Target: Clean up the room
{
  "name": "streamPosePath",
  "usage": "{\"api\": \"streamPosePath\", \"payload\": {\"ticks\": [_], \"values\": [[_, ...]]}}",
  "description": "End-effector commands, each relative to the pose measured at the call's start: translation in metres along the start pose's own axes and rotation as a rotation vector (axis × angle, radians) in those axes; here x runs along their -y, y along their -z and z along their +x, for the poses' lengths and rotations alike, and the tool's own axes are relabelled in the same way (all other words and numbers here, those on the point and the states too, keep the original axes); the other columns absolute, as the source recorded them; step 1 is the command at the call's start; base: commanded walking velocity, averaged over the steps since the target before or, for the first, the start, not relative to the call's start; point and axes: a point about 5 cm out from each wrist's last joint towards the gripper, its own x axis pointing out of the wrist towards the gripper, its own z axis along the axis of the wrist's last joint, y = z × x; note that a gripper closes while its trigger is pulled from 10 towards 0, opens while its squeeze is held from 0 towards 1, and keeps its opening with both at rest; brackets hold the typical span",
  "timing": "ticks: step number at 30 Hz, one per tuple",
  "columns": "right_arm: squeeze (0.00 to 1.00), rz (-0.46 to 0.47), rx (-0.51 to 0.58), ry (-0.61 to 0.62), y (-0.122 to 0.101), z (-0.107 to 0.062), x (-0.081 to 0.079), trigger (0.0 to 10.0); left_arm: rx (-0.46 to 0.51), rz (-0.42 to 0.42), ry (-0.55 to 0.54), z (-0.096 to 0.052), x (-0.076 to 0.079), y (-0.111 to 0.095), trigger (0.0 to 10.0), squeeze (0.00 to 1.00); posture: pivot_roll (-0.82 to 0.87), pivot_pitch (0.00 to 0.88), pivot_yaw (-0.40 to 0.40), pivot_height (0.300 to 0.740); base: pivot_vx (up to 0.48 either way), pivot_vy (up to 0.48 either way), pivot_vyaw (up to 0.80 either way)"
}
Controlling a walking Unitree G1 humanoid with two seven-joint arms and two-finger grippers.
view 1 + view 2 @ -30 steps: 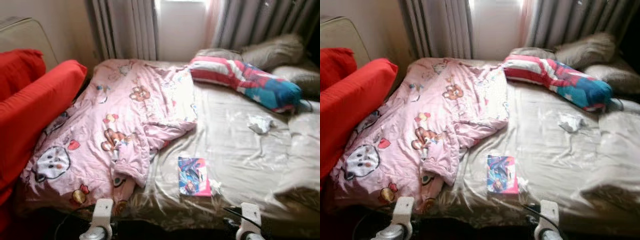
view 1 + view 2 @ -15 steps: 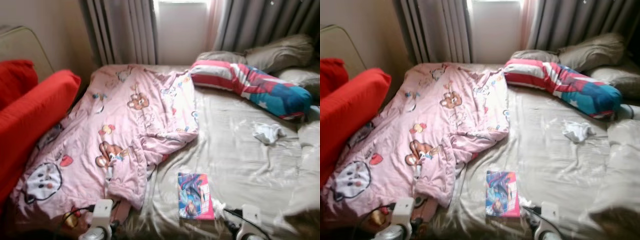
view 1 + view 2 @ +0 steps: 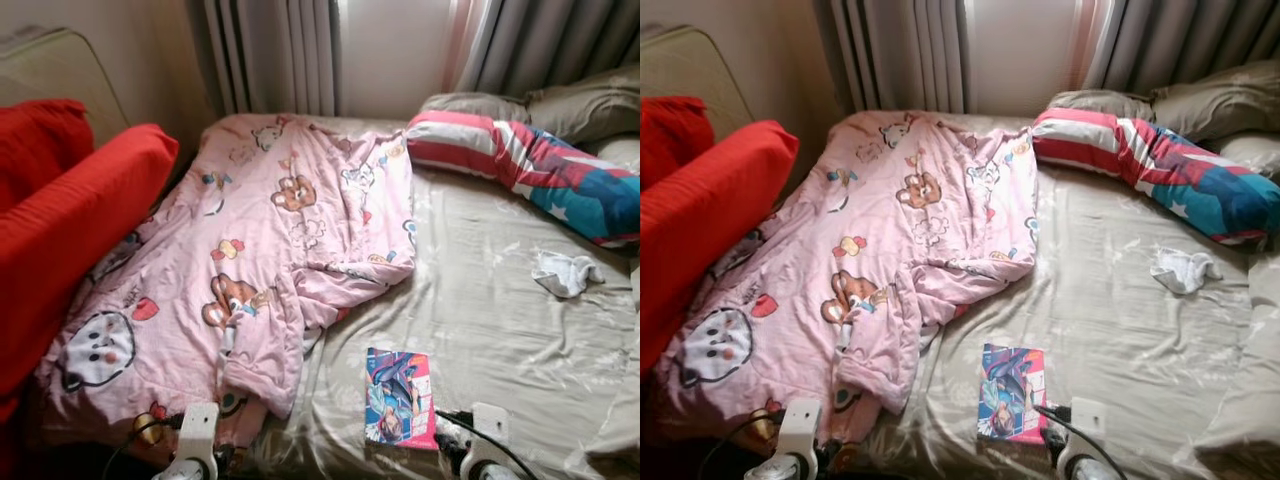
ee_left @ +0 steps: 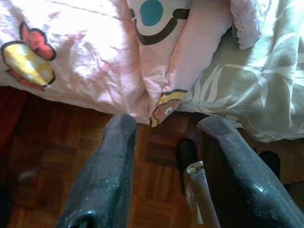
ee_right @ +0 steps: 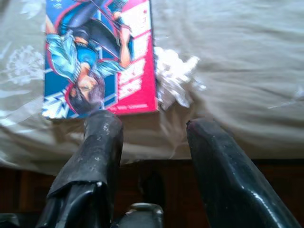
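One comic book, its cover blue and pink, lies flat near the bed's foot edge. The right gripper, fingers spread and empty, hangs just short of it, beside a crumpled wrapper. The left gripper, also spread, points at the pink blanket's hanging hem above a wooden floor.
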Motion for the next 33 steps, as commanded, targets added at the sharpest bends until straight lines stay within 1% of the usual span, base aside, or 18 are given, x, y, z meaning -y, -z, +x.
{"api": "streamPosePath", "payload": {"ticks": [1, 7, 8, 10, 11, 12, 14, 17, 18, 21, 22, 23, 24, 25, 26, 27, 28, 33], "values": [[0.0, 0.013, 0.006, 0.018, 0.001, -0.001, 0.004, 10.0, -0.01, -0.016, -0.001, 0.0, -0.001, 0.003, 10.0, 0.0, -0.05, 0.0, 0.024, 0.74, 0.0, 0.0, 0.0], [0.0, 0.024, 0.029, 0.028, -0.001, -0.001, 0.004, 10.0, 0.015, -0.021, 0.001, 0.0, -0.001, 0.0, 10.0, 0.0, -0.05, 0.0, 0.025, 0.74, 0.0, 0.0, 0.0], [0.0, 0.031, 0.06, 0.04, -0.003, -0.001, 0.005, 10.0, 0.04, -0.044, -0.005, -0.001, -0.001, -0.001, 10.0, 0.0, -0.04, 0.0, 0.024, 0.74, 0.0, 0.0, 0.0], [0.0, 0.034, 0.134, 0.064, -0.008, -0.002, 0.006, 10.0, 0.122, -0.099, -0.025, -0.002, -0.002, -0.006, 10.0, 0.0, -0.04, 0.01, 0.024, 0.74, 0.0, 0.0, 0.0], [0.0, 0.034, 0.134, 0.064, -0.008, -0.002, 0.006, 10.0, 0.122, -0.099, -0.025, -0.002, -0.002, -0.006, 10.0, 0.0, -0.04, 0.01, 0.024, 0.74, 0.0, 0.0, 0.0], [0.0, 0.05, 0.199, 0.078, -0.012, -0.004, 0.007, 10.0, 0.187, -0.12, -0.035, -0.003, -0.003, -0.01, 10.0, 0.0, -0.04, 0.02, 0.026, 0.74, 0.0, 0.0, 0.0], [0.0, 0.059, 0.224, 0.08, -0.013, -0.005, 0.007, 10.0, 0.207, -0.124, -0.036, -0.004, -0.003, -0.011, 10.0, 0.0, -0.04, 0.02, 0.026, 0.74, 0.0, 0.0, 0.0], [0.0, 0.068, 0.298, 0.061, -0.017, -0.007, 0.006, 10.0, 0.255, -0.128, -0.035, -0.005, -0.004, -0.013, 10.0, 0.0, -0.06, 0.044, 0.037, 0.74, 0.0, 0.0, 0.0], [0.0, 0.068, 0.298, 0.061, -0.017, -0.007, 0.006, 10.0, 0.255, -0.128, -0.035, -0.005, -0.004, -0.013, 10.0, 0.0, -0.06, 0.044, 0.037, 0.74, 0.0, 0.0, 0.0], [0.0, 0.063, 0.366, 0.024, -0.019, -0.01, 0.003, 10.0, 0.323, -0.132, -0.039, -0.009, -0.006, -0.015, 10.0, 0.0, -0.08, 0.069, 0.047, 0.74, 0.0, 0.0, 0.0], [0.0, 0.055, 0.384, 0.012, -0.02, -0.011, 0.003, 10.0, 0.426, -0.1, -0.039, -0.007, -0.005, -0.051, 10.0, 0.0, -0.08, 0.073, 0.047, 0.74, 0.0, 0.0, 0.0], [0.0, 0.049, 0.394, 0.006, -0.02, -0.011, 0.002, 10.0, 0.5, -0.077, -0.038, -0.007, -0.004, -0.077, 10.0, 0.0, -0.08, 0.073, 0.047, 0.74, 0.0, 0.0, 0.0], [0.0, 0.008, 0.519, -0.01, -0.066, -0.01, -0.002, 10.0, 0.58, -0.06, -0.039, -0.009, -0.003, -0.108, 10.0, 0.0, -0.07, 0.071, 0.041, 0.74, 0.0, 0.0, 0.0], [0.0, -0.021, 0.613, -0.02, -0.099, -0.012, -0.007, 10.0, 0.629, -0.052, -0.04, -0.012, -0.002, -0.126, 10.0, 0.0, -0.07, 0.071, 0.041, 0.74, 0.0, 0.0, 0.0], [0.0, -0.048, 0.692, -0.027, -0.124, -0.016, -0.01, 10.0, 0.673, -0.045, -0.041, -0.015, -0.002, -0.137, 10.0, 0.0, -0.06, 0.066, 0.035, 0.74, 0.0, 0.0, 0.0], [0.0, -0.067, 0.745, -0.032, -0.137, -0.02, -0.013, 10.0, 0.717, -0.044, -0.043, -0.018, -0.001, -0.145, 10.0, 0.0, -0.07, 0.064, 0.033, 0.74, 0.0, 0.0, 0.0], [0.0, -0.083, 0.785, -0.038, -0.138, -0.023, -0.013, 10.0, 0.776, -0.037, -0.04, -0.023, 0.001, -0.15, 10.0, 0.0, -0.07, 0.058, 0.028, 0.74, 0.0, 0.0, 0.0], [0.0, -0.093, 0.833, -0.05, -0.134, -0.027, -0.011, 10.0, 0.832, -0.05, -0.025, -0.026, 0.002, -0.148, 10.0, 0.0, -0.08, 0.049, 0.02, 0.74, 0.0, 0.0, 0.0]]}}
